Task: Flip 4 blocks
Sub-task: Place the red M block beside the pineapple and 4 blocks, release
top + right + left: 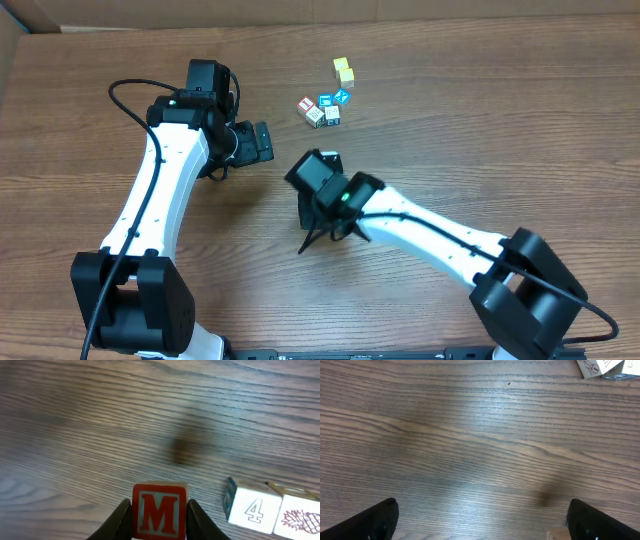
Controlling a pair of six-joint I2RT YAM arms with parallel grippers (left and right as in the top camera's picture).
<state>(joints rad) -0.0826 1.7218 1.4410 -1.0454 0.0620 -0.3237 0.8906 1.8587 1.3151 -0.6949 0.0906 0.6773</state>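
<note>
My right gripper (159, 516) is shut on a wooden block (159, 510) with a red border and a red M facing the camera; its fingers (121, 519) press both sides. Overhead, that gripper (331, 158) sits just below the cluster of blocks (322, 108). To the right in the wrist view stand a block printed 4 (252, 508) and one with a pineapple print (301, 521). My left gripper (262, 142) is open and holds nothing, left of the cluster. In its wrist view its jaws (484, 522) are spread wide over bare wood, with block corners (600, 367) at the top right.
Two plain yellow cubes (344, 71) lie just beyond the cluster. The brown wooden table (500, 120) stretches all round. My right arm (440, 235) runs from the bottom right. My left arm (160, 180) comes up the left side.
</note>
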